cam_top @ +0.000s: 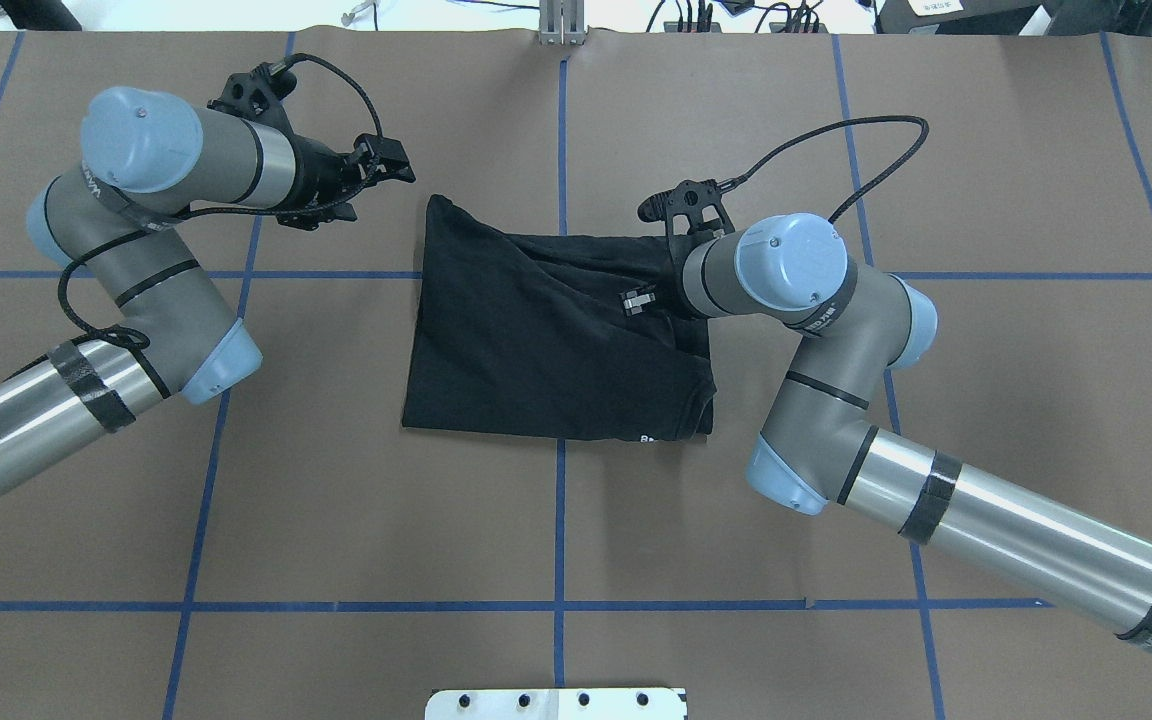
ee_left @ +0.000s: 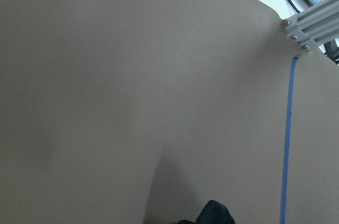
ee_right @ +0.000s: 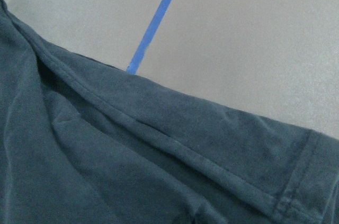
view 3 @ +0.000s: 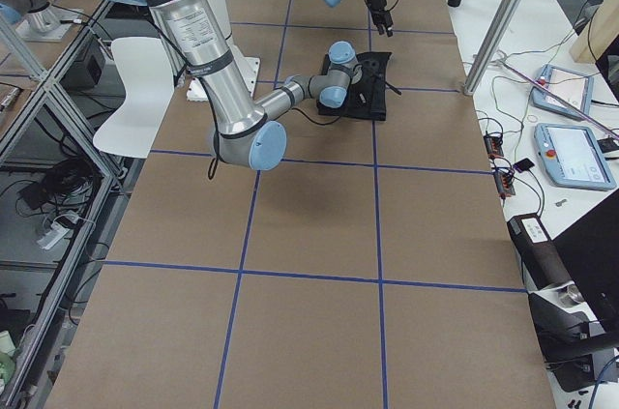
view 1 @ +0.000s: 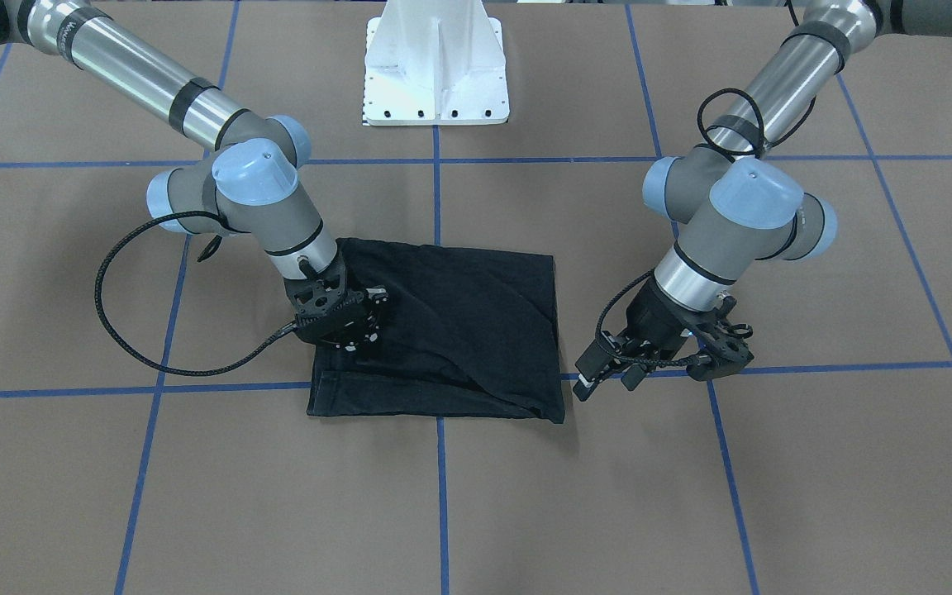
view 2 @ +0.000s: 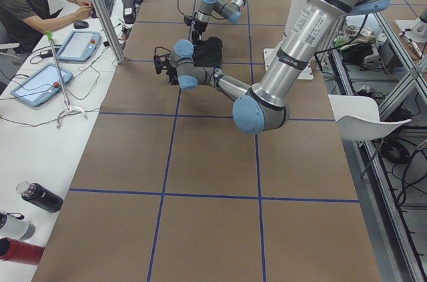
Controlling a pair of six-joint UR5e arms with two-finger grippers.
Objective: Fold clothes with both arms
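The T-shirt (cam_top: 546, 340) lies centred on the surface (cam_top: 336, 520), already a black rectangle, perhaps one fold from done; the left tool (cam_top: 388, 165) hangs parted, empty, off its ten o'clock corner, the right tool (cam_top: 641, 298) sits on its two o'clock part, grip hidden.

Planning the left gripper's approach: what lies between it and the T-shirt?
Only bare brown table crossed by a blue tape line lies between the left gripper and the T-shirt; the front-facing view shows it.
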